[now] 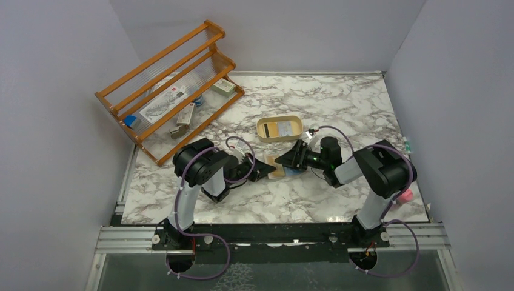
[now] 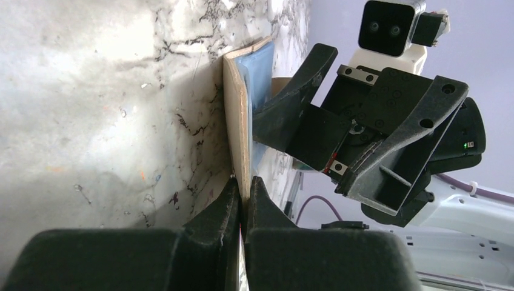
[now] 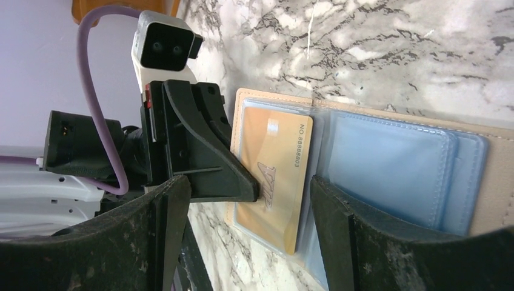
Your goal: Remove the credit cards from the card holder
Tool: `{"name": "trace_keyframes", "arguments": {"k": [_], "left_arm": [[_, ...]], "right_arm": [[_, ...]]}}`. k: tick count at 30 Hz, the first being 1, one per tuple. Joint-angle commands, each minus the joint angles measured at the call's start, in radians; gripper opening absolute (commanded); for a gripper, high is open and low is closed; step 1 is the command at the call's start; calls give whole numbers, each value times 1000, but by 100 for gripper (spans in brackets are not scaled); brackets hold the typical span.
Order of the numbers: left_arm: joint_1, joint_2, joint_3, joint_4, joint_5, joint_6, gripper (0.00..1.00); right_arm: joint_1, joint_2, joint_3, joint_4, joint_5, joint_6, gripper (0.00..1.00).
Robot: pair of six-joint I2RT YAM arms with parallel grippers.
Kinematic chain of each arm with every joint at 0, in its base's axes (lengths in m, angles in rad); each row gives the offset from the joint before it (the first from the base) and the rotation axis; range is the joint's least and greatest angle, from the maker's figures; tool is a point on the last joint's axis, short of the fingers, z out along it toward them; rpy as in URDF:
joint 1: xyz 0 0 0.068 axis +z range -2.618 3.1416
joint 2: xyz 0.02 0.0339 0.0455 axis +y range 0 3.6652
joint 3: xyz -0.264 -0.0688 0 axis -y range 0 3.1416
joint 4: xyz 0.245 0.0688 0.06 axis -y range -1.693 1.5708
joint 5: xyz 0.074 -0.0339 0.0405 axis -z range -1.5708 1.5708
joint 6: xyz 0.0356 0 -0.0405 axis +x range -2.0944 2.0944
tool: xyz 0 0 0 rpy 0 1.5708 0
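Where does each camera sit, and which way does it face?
Top external: above and behind the arms, looking down on the table; both arms show, left gripper and right gripper at the card holder.
Left wrist: on the left arm, looking along its shut fingers at the card holder's edge.
Right wrist: on the right arm, looking between its open fingers at the yellow-orange card.
Shared: each wrist view shows the other gripper.

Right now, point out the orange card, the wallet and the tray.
orange card [image 3: 277, 153]: right wrist view, middle of its face.
wallet [image 3: 388, 163]: right wrist view, blue inner pocket.
tray [image 1: 279, 139]: top view, near rim.
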State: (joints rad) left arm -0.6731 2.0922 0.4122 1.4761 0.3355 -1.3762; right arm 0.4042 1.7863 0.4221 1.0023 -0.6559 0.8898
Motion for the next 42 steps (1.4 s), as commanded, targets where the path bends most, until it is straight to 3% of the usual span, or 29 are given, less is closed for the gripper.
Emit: {"name": "trace_keyframes", "arguments": {"k": [1,15,24,33,42], "left_arm": [[-22,8,25,312,149,-78,0],[-35,-20,99,312,181,-75,0],[-38,-5,99,312,188,-56,0],[-38,23,89,312,201,-33,0],[-36,49,88,291,210,-12,0]], "right_arm": [[2,-29,-13,-188,45,-56,78],[3,-23,-6,-111,-99,-31,77],[2,4,-34,208,-299,113,75],[3,96,-69,561,-388,294,73],[3,59,-40,642,-511,348,73]]}}
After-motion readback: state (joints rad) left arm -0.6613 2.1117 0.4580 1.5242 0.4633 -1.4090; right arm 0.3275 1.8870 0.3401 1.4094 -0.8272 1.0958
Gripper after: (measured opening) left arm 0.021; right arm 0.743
